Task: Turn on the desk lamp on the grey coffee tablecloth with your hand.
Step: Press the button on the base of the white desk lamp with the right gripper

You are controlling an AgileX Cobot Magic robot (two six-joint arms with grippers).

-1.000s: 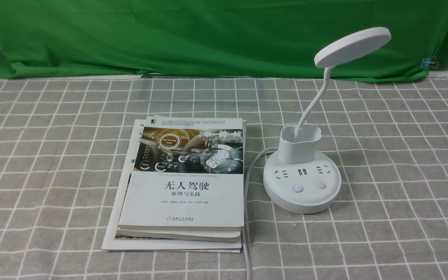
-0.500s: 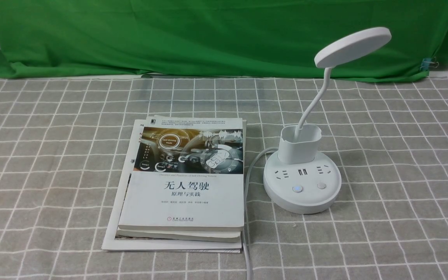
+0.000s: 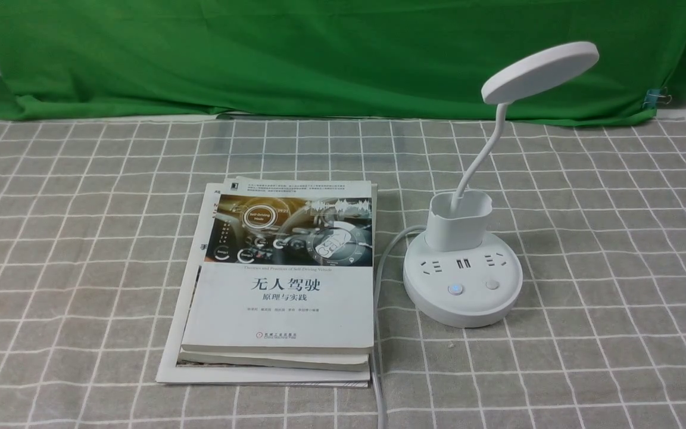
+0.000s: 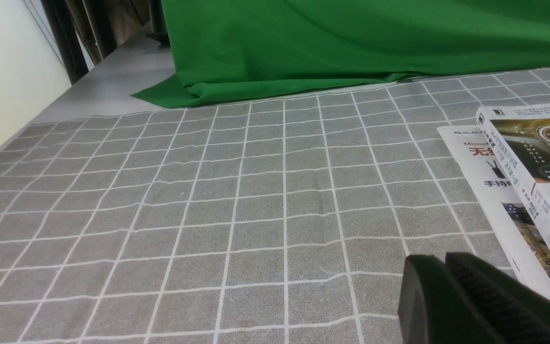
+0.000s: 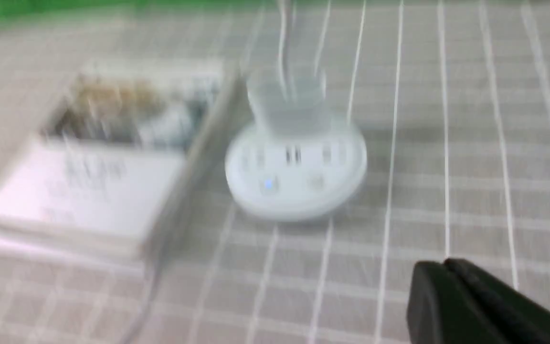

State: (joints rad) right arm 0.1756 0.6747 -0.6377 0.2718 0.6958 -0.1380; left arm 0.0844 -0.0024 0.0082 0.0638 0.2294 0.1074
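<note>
The white desk lamp [image 3: 462, 280] stands on the grey coffee tablecloth [image 3: 81, 238], right of centre. Its disc head [image 3: 539, 70] is unlit on a thin neck above the pen cup. Two buttons sit on the round base; the left one [image 3: 454, 289] glows faint blue, the right one [image 3: 492, 284] is plain. No arm shows in the front view. My right gripper [image 5: 444, 263] is shut and empty, hovering in front of the blurred lamp [image 5: 296, 167]. My left gripper [image 4: 444, 258] is shut and empty above the cloth, beside the books.
A stack of books [image 3: 280, 280] lies just left of the lamp and shows in the left wrist view [image 4: 533, 157]. The lamp's white cable [image 3: 379, 310] runs between them toward the front edge. A green cloth [image 3: 319, 53] hangs at the back.
Nothing has visibly changed in the front view. The right wrist view is motion-blurred.
</note>
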